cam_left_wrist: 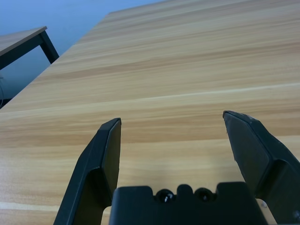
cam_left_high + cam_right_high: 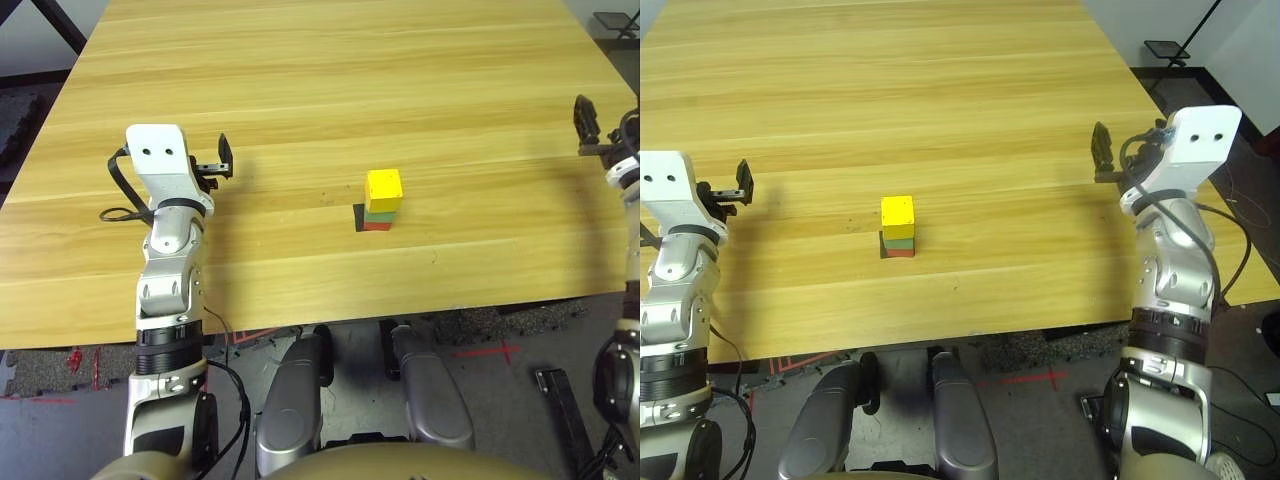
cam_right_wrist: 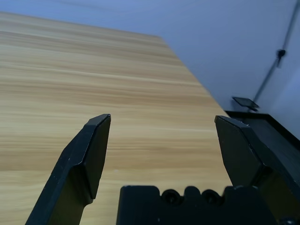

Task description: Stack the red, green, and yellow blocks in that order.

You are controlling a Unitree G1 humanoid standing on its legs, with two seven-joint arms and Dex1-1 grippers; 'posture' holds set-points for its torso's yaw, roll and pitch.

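I'm looking down at the big pale wooden table [image 2: 330, 90], and no containers are sitting on it, so nothing to report there. My silver left gripper [image 1: 171, 124] and right gripper [image 3: 161, 124] are both hanging wide open, gripping nothing, well apart from the stack out to either side. Mid-table the bright yellow cube [image 2: 384, 189] is sitting on the green cube [image 2: 379, 213], which is on the red cube [image 2: 377, 225], beside a thin black square patch [image 2: 359, 217]. Looks done to me. Main risk: the yellow one is looking slightly offset, so an arm swinging inward could be toppling it.
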